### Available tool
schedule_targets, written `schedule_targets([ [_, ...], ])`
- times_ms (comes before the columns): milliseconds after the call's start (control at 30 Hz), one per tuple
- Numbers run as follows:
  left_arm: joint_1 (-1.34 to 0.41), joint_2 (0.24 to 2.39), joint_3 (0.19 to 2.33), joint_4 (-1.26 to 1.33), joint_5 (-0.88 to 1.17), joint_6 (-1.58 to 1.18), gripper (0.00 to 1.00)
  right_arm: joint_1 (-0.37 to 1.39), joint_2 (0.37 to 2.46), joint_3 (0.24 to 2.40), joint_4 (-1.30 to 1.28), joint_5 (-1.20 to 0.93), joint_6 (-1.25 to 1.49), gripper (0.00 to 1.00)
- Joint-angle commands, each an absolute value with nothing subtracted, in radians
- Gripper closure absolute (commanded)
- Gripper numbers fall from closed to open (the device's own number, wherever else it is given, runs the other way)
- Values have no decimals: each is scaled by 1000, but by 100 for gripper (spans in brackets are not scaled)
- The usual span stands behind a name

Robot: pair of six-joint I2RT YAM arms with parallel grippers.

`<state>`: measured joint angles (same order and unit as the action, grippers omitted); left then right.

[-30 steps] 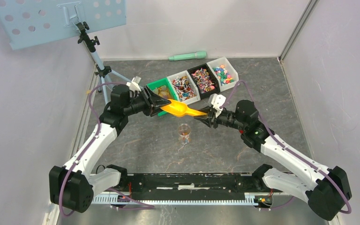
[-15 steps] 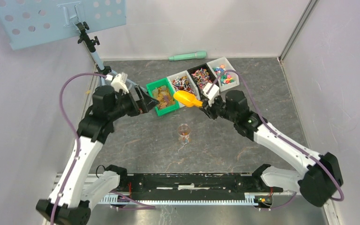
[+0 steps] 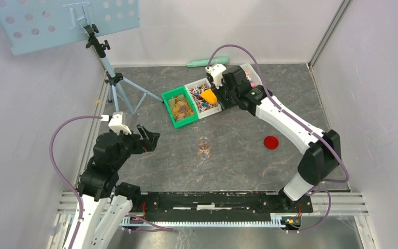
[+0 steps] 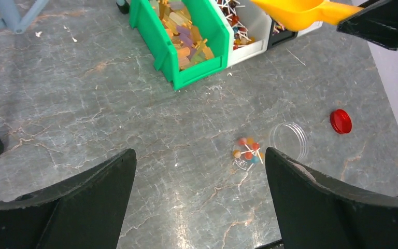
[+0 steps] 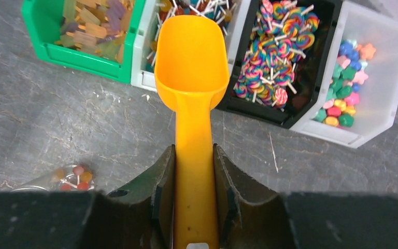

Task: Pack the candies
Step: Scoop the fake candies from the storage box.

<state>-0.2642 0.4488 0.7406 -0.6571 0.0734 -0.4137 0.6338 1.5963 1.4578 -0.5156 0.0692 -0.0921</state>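
Presently the candies (image 5: 282, 49) lie sorted in a row of four open bins at the far side of the table (image 3: 150, 166): the green bin (image 5: 72, 58), a white bin (image 5: 144, 78) beside it, the black bin (image 5: 259, 110) of swirl lollipops and an end bin (image 5: 388, 67) of small bright sweets. A few more sit in the bottom of the clear jar (image 3: 203, 147), which stands open mid-table, well apart from the row, with the red lid (image 3: 271, 142) lying to one side. The deciding relation is this: the stock sits straight ahead of and below the right gripper (image 5: 194, 155), whose jaws are clamped on the handle of the yellow scoop (image 5: 192, 57). The scoop's long axis runs from the wrist out toward the bins, handle nearest the gripper, bowl leading and mouth pointing at the row, crossing the row's own long axis. The bowl hangs over the front edge of the white bin, between the green and black ones, and shows bare plastic — nothing loaded. Whether its lip touches the sweets cannot be told. The right arm is plainly the nearer. The left gripper (image 4: 199, 154) is held well above the table near its own base, jaws spread wide and carrying nothing, looking toward the jar. In judgement, the coming move is a forward, downward dip of the bowl along its axis, then a carry back to the jar.
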Motion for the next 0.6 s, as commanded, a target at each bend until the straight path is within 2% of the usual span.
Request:
schedule_targets([
  [0, -264, 372, 730, -605, 11, -367, 0, 637, 1676, 1596, -688, 126, -47, 100],
  [567, -265, 369, 738, -621, -24, -356, 0, 653, 1969, 1875, -821, 114, -32, 100],
])
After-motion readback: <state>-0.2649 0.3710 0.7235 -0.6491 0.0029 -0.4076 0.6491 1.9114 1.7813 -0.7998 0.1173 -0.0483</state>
